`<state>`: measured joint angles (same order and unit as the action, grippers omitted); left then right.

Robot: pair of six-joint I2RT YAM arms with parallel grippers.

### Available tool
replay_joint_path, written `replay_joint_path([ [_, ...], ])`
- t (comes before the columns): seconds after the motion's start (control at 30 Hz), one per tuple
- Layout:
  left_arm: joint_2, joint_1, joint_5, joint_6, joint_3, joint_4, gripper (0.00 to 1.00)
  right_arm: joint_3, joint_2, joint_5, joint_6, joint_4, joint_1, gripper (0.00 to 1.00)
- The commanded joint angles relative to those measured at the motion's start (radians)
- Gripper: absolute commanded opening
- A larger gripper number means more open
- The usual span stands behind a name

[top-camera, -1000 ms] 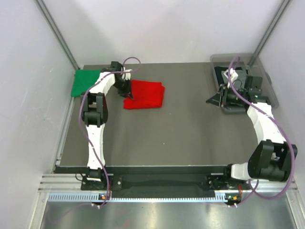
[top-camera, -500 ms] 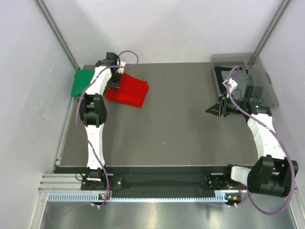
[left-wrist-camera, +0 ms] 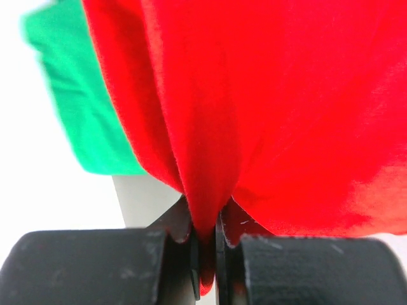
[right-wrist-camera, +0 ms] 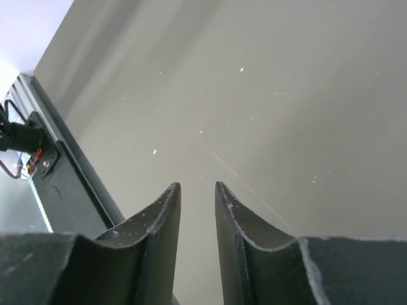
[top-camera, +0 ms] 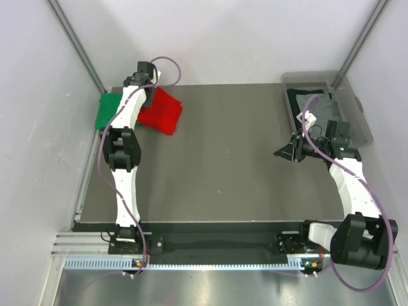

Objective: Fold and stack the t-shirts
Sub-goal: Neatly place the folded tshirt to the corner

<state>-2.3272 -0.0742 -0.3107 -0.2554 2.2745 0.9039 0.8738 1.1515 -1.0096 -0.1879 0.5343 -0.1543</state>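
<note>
The folded bright red t-shirt (top-camera: 162, 112) hangs from my left gripper (top-camera: 146, 95) at the table's back left, its left edge over the folded green t-shirt (top-camera: 109, 109). In the left wrist view the jaws (left-wrist-camera: 205, 219) are shut on a fold of the red t-shirt (left-wrist-camera: 273, 95), with the green t-shirt (left-wrist-camera: 76, 101) behind it on the left. My right gripper (top-camera: 282, 153) hovers over bare table left of the bin, slightly open and empty. The right wrist view shows a narrow gap in the right gripper (right-wrist-camera: 197, 185) with nothing between its fingers.
A clear plastic bin (top-camera: 354, 109) at the back right holds dark and grey t-shirts (top-camera: 307, 101). White walls close in the left, back and right sides. The grey tabletop (top-camera: 223, 172) fills the middle, with a metal rail (top-camera: 191, 245) along the near edge.
My left gripper has carried the red t-shirt left and back, to the green t-shirt. My right arm has drawn away from the bin, slightly nearer.
</note>
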Motion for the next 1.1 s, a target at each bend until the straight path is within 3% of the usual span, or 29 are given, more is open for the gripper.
replay_joint_path([
  [0.0, 0.092, 0.007, -0.113, -0.033, 0.049, -0.121, 0.0, -0.015, -0.039, -0.034, -0.013, -0.057, -0.017, 0.29],
  [0.67, 0.108, 0.028, -0.304, -0.226, 0.036, -0.276, 0.0, -0.044, -0.022, -0.073, -0.016, -0.079, -0.065, 0.29],
  [1.07, 0.092, 0.054, -0.334, -0.249, 0.026, -0.322, 0.0, -0.045, -0.006, -0.089, -0.019, -0.083, -0.076, 0.29],
])
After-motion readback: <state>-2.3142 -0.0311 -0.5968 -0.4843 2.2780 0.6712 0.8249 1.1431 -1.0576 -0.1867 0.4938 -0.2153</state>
